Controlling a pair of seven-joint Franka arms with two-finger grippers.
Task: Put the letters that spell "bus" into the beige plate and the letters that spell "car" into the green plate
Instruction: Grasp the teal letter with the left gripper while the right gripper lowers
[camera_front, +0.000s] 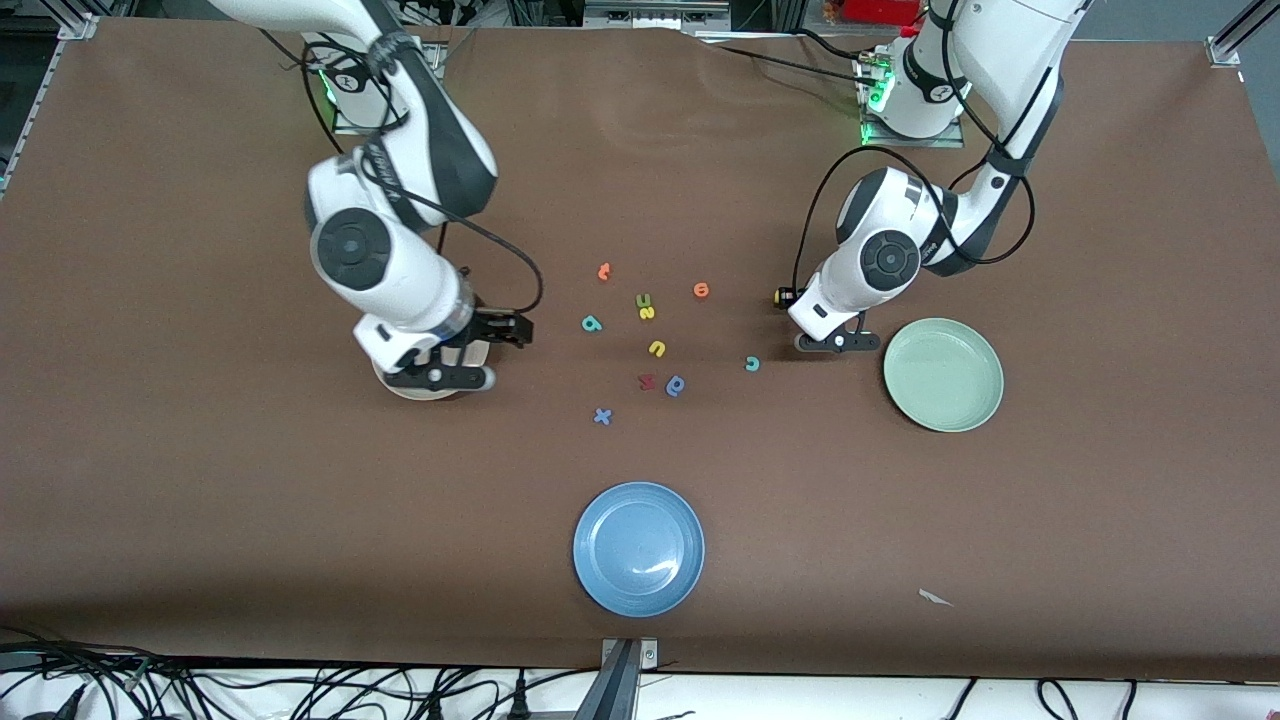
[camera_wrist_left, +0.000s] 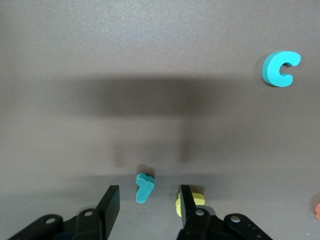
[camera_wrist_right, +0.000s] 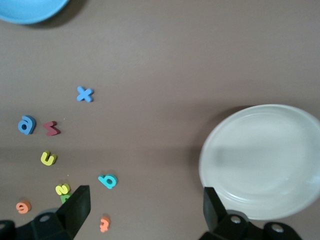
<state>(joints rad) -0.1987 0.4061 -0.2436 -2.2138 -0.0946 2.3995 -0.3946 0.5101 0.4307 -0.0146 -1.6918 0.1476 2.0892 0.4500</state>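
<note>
Left gripper (camera_wrist_left: 147, 202) low over the bare table beside the green plate (camera_front: 943, 374), toward the left arm's end; fingers (camera_wrist_left: 111, 200) partly apart with nothing clamped; teal "r" (camera_wrist_left: 144, 186) on the table in the gap between them, touching neither; yellow "a" (camera_wrist_left: 196, 201) just beside one finger, partly hidden; teal "c" (camera_front: 752, 364) apart on the table, nearer the scattered letters. Right gripper (camera_wrist_right: 145, 207) over the beige plate (camera_wrist_right: 262, 160), toward the right arm's end; jaws wide, nothing held; the plate holds no letters. Near the table's middle: teal "b" (camera_front: 592, 323), yellow "s" (camera_front: 646, 312), yellow "u" (camera_front: 657, 348). The blue plate (camera_front: 639, 548) lies nearest the front camera.
</note>
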